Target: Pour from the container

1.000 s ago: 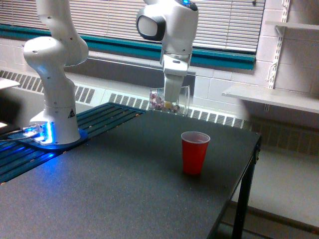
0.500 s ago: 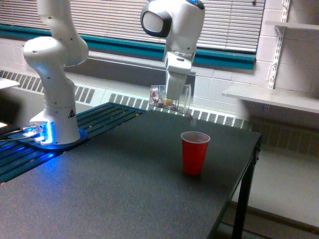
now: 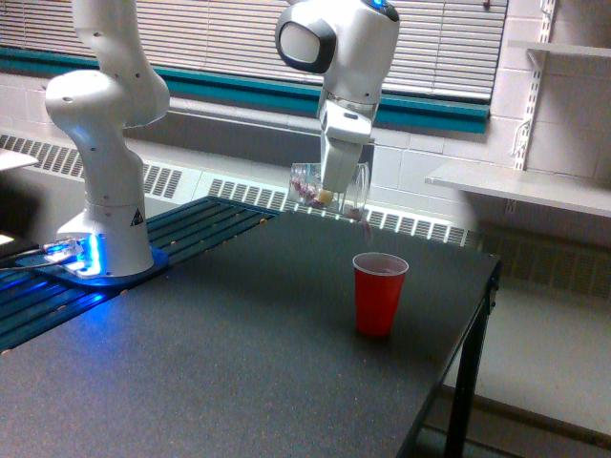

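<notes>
Drifting toward the exterior view's right over the last second, arm wrist now sits nearer above the red cup (image 3: 380,294) on the black table (image 3: 239,363). Gripper (image 3: 336,196) clamped on the container (image 3: 327,189), held in the air, tipped sideways. Small pieces (image 3: 366,227) falling at its mouth, so pour looks under way; cup sits slightly right of before.

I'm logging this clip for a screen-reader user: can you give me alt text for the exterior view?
A white robot arm's gripper holds a clear container of small brownish and pale pieces, tipped in the air above and to the exterior view's left of an upright red cup on a black table. Window blinds fill the background.
</notes>
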Controlling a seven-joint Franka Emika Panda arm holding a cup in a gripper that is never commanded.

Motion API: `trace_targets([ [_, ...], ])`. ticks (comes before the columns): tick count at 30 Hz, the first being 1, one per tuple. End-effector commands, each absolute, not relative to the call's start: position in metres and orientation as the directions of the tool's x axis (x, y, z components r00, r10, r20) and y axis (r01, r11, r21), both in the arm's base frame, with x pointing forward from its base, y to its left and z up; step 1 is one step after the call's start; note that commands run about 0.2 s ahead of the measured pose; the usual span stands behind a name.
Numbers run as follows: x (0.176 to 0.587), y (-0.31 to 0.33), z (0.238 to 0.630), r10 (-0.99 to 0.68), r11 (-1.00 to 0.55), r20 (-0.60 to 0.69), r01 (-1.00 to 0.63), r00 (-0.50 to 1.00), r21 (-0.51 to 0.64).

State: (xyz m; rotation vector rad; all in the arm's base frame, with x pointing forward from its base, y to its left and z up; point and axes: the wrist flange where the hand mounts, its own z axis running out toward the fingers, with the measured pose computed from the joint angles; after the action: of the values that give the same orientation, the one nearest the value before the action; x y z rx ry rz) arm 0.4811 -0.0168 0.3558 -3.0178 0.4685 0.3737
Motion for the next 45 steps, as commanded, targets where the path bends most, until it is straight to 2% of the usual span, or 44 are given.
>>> trace_targets([
  [1,0.482,-0.012,0.363,-0.281,-0.956,-0.255,-0.294,0.925,-0.012],
  [45,0.489,0.003,0.368,-0.281,-0.956,-0.276,-0.294,0.919,-0.009],
])
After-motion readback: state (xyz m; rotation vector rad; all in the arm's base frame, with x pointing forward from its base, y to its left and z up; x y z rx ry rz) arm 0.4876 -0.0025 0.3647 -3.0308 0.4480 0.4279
